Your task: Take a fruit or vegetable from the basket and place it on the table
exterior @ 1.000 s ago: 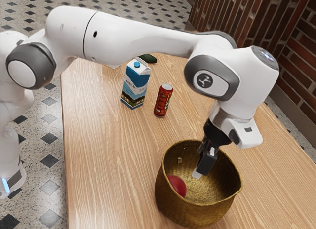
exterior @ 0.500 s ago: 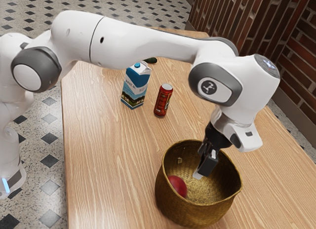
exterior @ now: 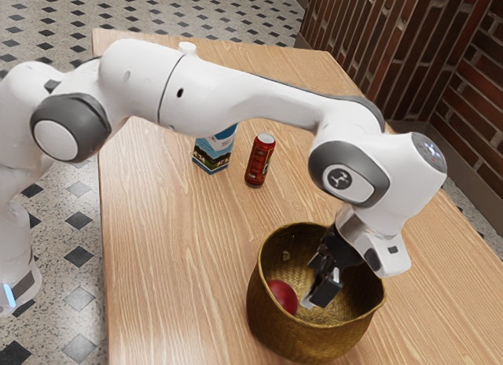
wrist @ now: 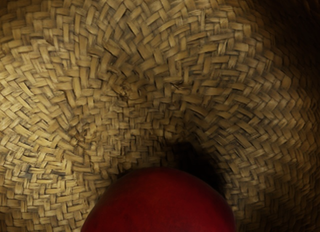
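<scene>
Pincer (exterior: 312,283) lower in the basket (exterior: 299,340) since the earlier frame. Left to right: red fruit (exterior: 282,297) in basket, just on the pincer's exterior-view-left side, contact unclear; rounded, smooth, deep red, no long axis evident. Pincer looks open, gripping nothing; probably needs a shift fruitward.

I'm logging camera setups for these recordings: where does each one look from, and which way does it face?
Exterior view: set beside the arm and above the table, looking down at a slant over the carton, red can and basket; the arm comes in from the exterior view's left, its hand over the basket.
Wrist view: on the hand, facing into the basket, toward its woven bottom.
Shared: the basket's inside and the round red item in it.
</scene>
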Available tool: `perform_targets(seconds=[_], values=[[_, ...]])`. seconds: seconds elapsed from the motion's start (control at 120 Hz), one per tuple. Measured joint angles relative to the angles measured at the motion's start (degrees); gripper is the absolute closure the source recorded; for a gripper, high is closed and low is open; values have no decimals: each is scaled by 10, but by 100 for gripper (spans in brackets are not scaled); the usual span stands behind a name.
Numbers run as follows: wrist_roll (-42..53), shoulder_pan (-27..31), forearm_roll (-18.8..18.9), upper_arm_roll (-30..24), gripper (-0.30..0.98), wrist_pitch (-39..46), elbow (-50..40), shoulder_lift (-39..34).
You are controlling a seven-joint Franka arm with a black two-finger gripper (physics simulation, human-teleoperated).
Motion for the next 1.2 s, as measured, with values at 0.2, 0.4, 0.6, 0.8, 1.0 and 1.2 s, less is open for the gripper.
perform_targets(seconds=[0.2, 0.4, 0.6, 0.8, 1.0, 1.2], values=[[0, 2, -1, 0, 0, 4, -3, 16], [1, 10, -1, 0, 0, 12, -7, 27], [1, 13, 2, 0, 0, 12, -29, 24], [1, 10, 3, 5, 0, 15, -76, -13], [1, 4, 4, 9, 0, 27, -109, -45], [1, -3, 4, 9, 0, 31, -133, -72]])
